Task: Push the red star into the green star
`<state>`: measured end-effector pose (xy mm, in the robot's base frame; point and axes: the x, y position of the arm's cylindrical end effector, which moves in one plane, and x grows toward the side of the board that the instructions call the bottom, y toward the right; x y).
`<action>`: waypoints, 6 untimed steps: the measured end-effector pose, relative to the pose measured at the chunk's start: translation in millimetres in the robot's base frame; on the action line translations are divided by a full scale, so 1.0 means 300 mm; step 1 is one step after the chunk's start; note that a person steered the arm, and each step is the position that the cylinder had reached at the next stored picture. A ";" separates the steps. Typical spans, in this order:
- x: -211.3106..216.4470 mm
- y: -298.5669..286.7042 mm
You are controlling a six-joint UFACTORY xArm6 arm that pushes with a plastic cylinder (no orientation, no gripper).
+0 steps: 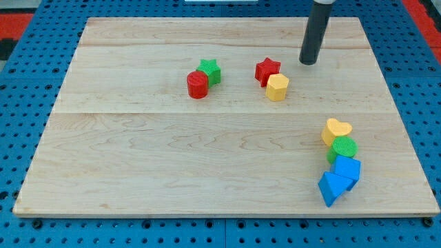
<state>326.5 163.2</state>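
Observation:
The red star point(267, 69) lies on the wooden board point(172, 158) right of centre near the view's top. A yellow hexagon point(277, 87) touches its lower right side. The green star point(209, 71) lies to the left of the red star, with a gap between them. A red cylinder point(197, 85) touches the green star's lower left. My tip point(307, 63) rests on the board just right of the red star, apart from it and a little higher in the view.
At the view's lower right, a yellow heart point(336, 129), a green cylinder point(343, 148), a blue block point(347, 169) and a blue triangular block point(331, 188) sit in a close column. Blue pegboard surrounds the board.

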 end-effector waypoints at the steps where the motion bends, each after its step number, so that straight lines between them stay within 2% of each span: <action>1: 0.110 -0.167; 2: 0.101 -0.371; 3: 0.083 -0.444; 4: 0.019 -0.335; 5: 0.048 -0.474; 6: 0.088 -0.445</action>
